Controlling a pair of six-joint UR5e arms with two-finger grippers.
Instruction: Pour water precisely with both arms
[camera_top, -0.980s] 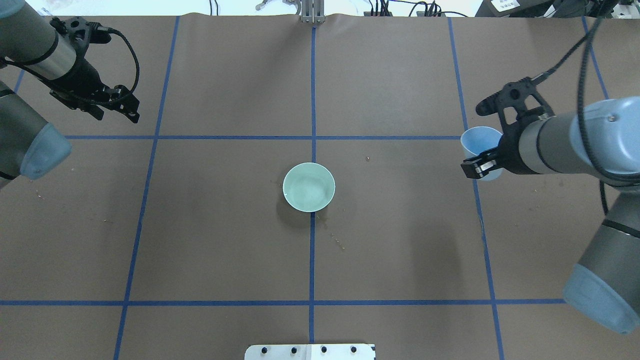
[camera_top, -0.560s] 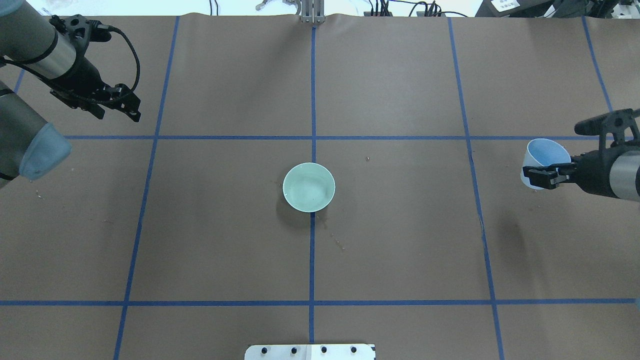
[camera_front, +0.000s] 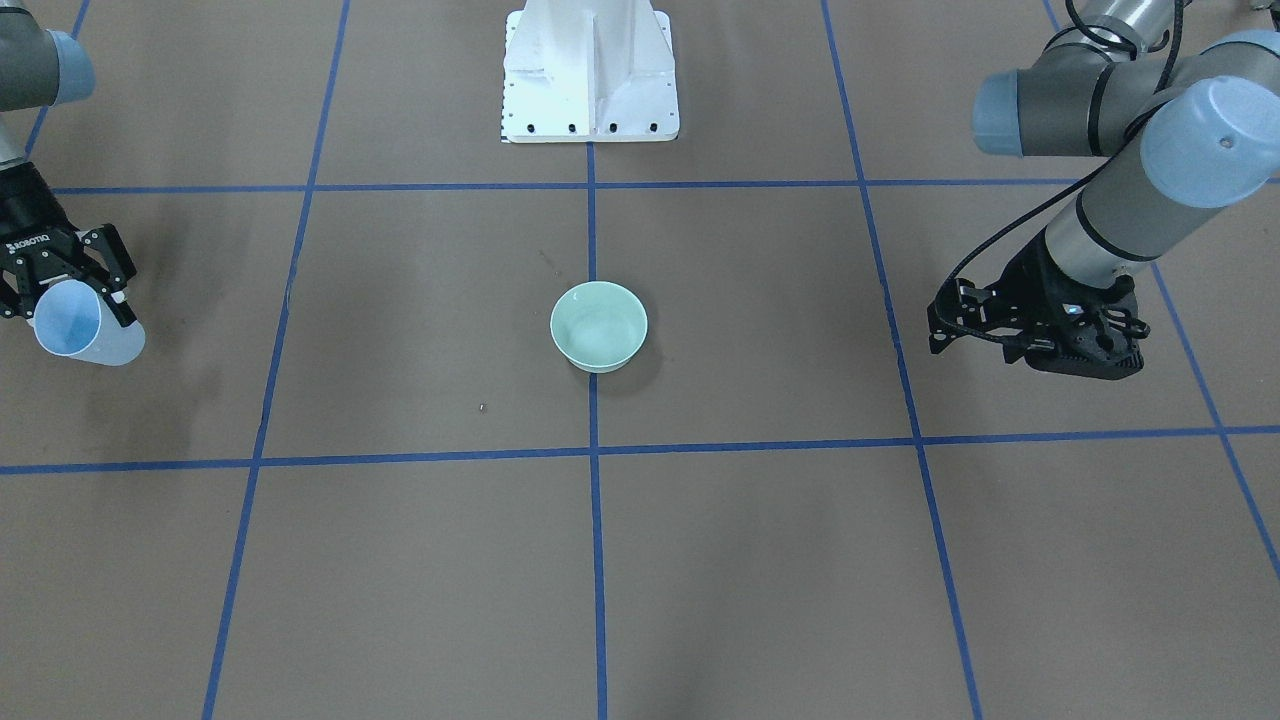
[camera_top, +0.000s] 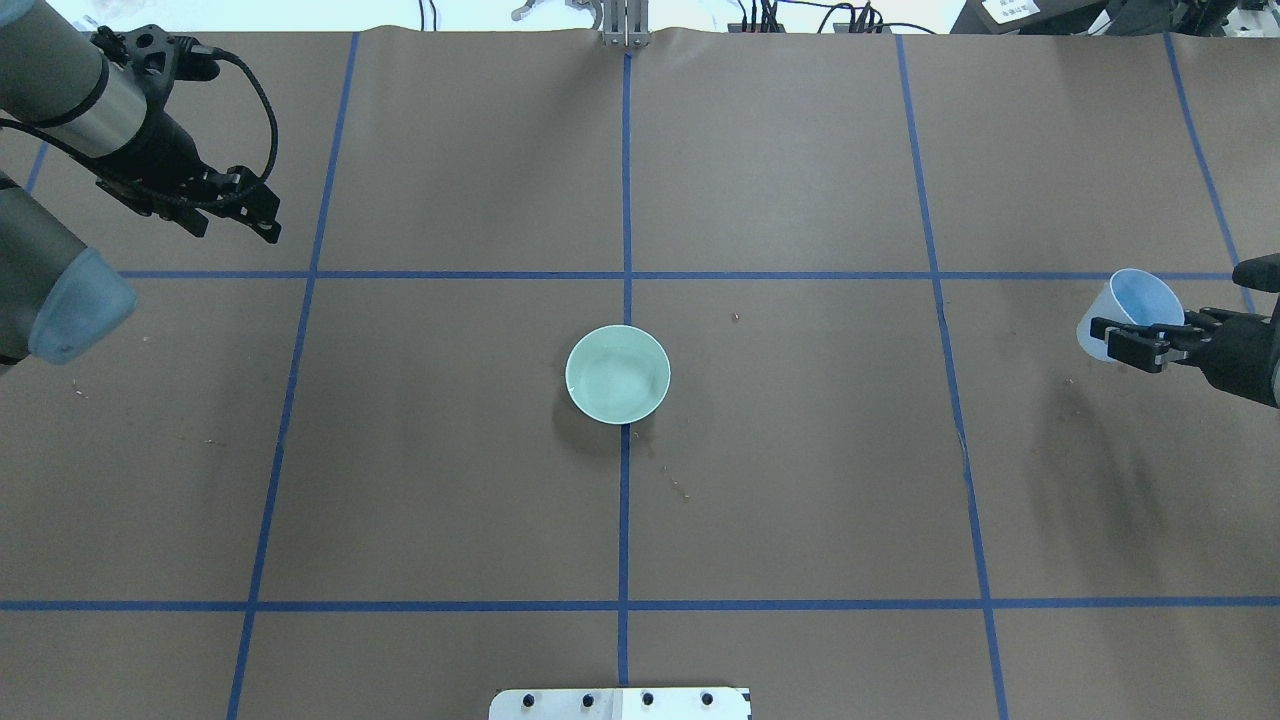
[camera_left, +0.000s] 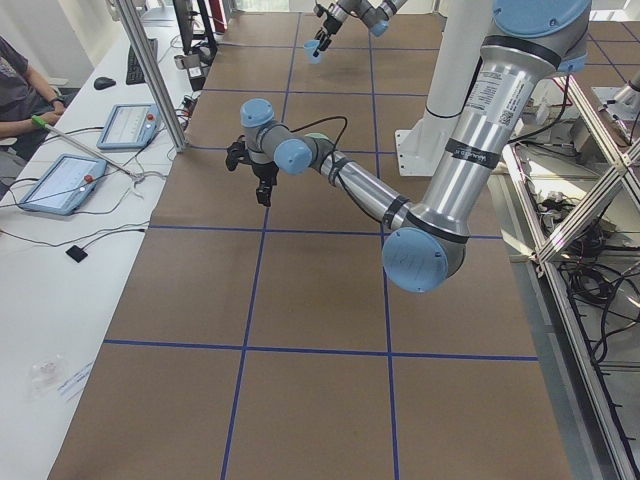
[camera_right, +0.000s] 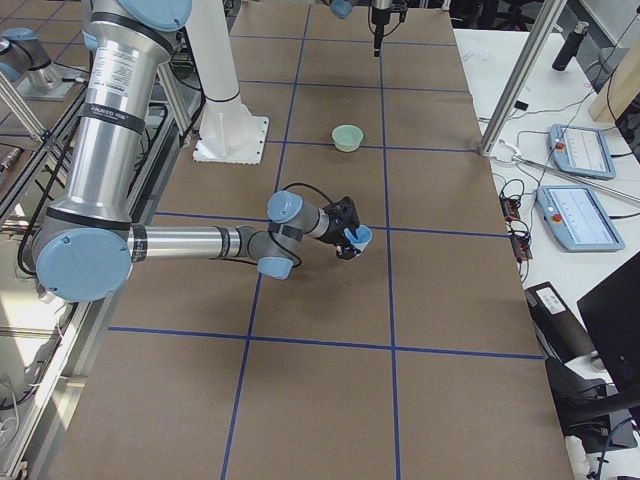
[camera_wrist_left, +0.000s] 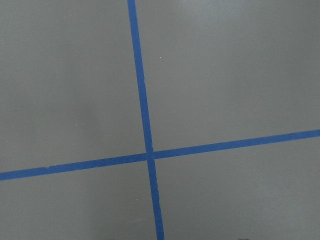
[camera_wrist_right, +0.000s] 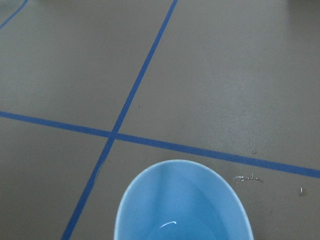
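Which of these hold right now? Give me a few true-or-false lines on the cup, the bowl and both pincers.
1. The right pincer grips the cup. True.
2. The cup hangs over the bowl. False: it is far off to the robot's right, well clear of the bowl.
3. The left pincer holds nothing. True.
4. The bowl lies tipped on its side. False: it stands upright, mouth up.

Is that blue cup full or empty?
Nearly empty at most: the right wrist view into the cup shows bare blue walls and just one small glint low inside.
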